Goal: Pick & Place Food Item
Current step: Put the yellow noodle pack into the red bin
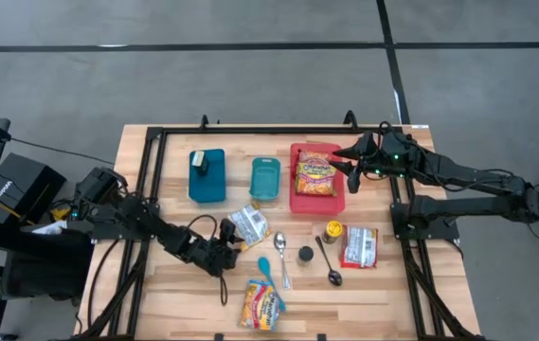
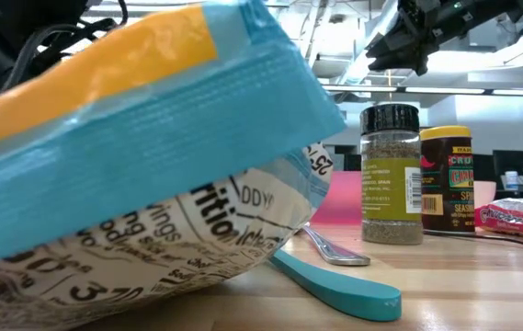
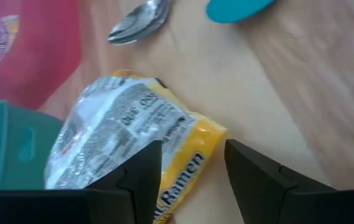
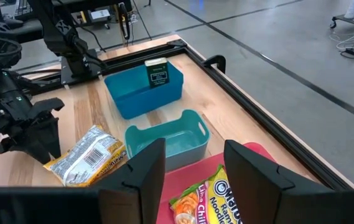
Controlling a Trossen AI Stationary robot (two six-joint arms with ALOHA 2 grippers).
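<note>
A silver-and-yellow ramen packet [image 1: 247,225] lies flat on the wooden table, near the teal bin [image 1: 264,178]. My left gripper [image 1: 230,246] stands low at the packet's near left end, slanting down and open. In the left wrist view its two fingers [image 3: 142,180] stand on either side of the packet's yellow end [image 3: 186,168]; no touch shows. My right gripper [image 1: 352,172] hangs open above the red tray [image 1: 296,201], with nothing between its fingers [image 4: 251,177]. A second ramen packet [image 1: 315,174] lies in that tray.
A blue bin [image 1: 206,176] with a small dark box stands at the back left. Spoons [image 1: 281,256], a teal spoon [image 1: 264,270], two spice jars [image 1: 333,230], a red packet [image 1: 359,246] and a food packet [image 1: 261,305] at the near edge crowd the middle.
</note>
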